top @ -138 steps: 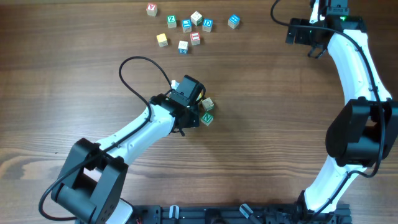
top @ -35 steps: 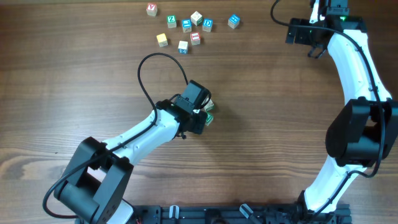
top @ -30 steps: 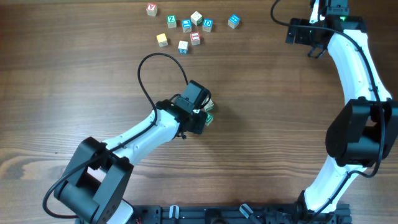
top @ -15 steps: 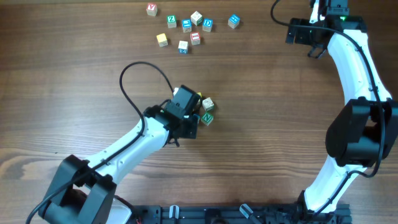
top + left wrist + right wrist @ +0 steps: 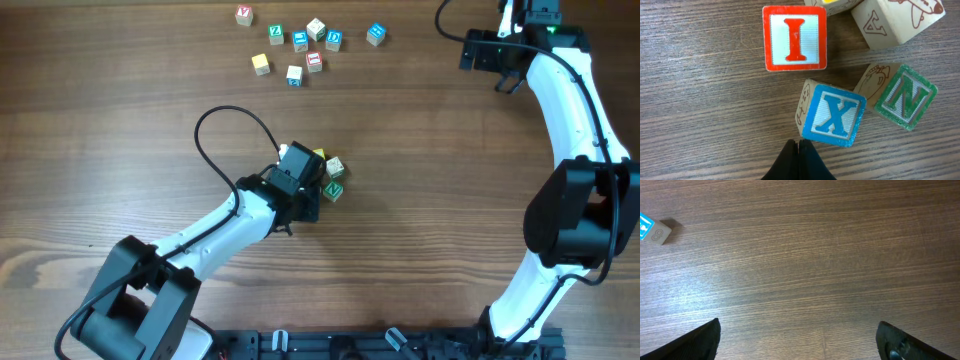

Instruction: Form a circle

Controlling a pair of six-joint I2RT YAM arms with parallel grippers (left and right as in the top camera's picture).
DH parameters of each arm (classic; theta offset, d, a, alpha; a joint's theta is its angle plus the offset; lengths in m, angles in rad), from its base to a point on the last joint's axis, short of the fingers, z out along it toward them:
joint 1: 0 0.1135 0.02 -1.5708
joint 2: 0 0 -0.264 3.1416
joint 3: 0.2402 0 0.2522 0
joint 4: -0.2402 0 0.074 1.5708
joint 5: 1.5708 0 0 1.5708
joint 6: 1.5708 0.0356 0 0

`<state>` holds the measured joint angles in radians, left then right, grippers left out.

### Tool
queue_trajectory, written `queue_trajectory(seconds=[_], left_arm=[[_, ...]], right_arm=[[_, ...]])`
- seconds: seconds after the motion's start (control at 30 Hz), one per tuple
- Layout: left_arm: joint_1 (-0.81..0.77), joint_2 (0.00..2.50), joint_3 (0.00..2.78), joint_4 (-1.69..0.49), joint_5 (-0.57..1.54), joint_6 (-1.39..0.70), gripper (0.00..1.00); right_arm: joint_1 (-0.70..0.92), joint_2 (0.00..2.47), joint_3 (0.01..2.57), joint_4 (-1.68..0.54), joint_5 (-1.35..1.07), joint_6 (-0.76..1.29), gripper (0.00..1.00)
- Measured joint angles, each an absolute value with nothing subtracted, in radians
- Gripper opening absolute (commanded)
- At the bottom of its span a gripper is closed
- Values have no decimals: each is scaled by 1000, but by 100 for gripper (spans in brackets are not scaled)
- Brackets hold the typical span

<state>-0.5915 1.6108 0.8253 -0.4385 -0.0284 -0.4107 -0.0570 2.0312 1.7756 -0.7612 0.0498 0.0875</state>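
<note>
Two black fingertips of the left gripper (image 5: 799, 150) press together on nothing, just short of the blue X cube (image 5: 832, 116). With the red I cube (image 5: 795, 38), green N cube (image 5: 904, 96) and two others it forms the circle (image 5: 334, 168) mid-table. Farther back, the right gripper (image 5: 800, 337) gapes wide, empty, above the table (image 5: 800, 255).

The wooden table (image 5: 120, 150) carries nine loose letter cubes toward its far side, slightly left of centre. A red-lettered cube (image 5: 244, 14) lies furthest left. A blue cube (image 5: 375, 34) lies furthest right, apart from the rest. A plain yellow cube (image 5: 261, 64) and a red-faced cube (image 5: 314, 62) lie nearer the table's middle.
</note>
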Motion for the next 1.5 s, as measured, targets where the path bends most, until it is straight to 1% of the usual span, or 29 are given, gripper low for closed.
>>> queue_trajectory(seconds=[0.37, 0.43, 0.7, 0.8, 0.9, 1.03, 1.07, 1.1, 1.13, 1.17, 1.3, 1.4, 1.5], left_arm=[[-591, 1611, 825, -423, -33, -411, 7], [-591, 1611, 825, -422, -33, -410, 4], [-585, 1575, 836, -472, -32, -411, 4], [-543, 1474, 871, -455, -31, -412, 4], [-469, 1399, 893, -408, -33, -444, 4], [-371, 1389, 898, -390, -37, -493, 4], [-348, 1389, 898, -390, -38, -501, 8], [-333, 1389, 898, -389, -39, -508, 26], [-310, 1389, 898, -390, -39, -518, 51], [-294, 1389, 898, -391, -41, -519, 100], [-239, 1389, 898, -442, -48, -539, 100], [-236, 1389, 898, -501, -51, -538, 100], [-236, 1389, 898, -505, -52, -538, 100]], right_arm=[[-57, 2031, 1776, -761, 50, 88, 100], [-57, 2031, 1776, -762, 50, 88, 100], [-57, 2031, 1776, -762, 50, 88, 100], [-57, 2031, 1776, -761, 50, 88, 100], [-57, 2031, 1776, -762, 50, 88, 100], [-57, 2031, 1776, -762, 50, 88, 100], [-57, 2031, 1776, -762, 50, 88, 100], [-57, 2031, 1776, -761, 50, 88, 100], [-57, 2031, 1776, -761, 50, 88, 99], [-57, 2031, 1776, -761, 50, 88, 100], [-57, 2031, 1776, -762, 50, 88, 100], [-57, 2031, 1776, -761, 50, 88, 100], [-57, 2031, 1776, -762, 50, 88, 100]])
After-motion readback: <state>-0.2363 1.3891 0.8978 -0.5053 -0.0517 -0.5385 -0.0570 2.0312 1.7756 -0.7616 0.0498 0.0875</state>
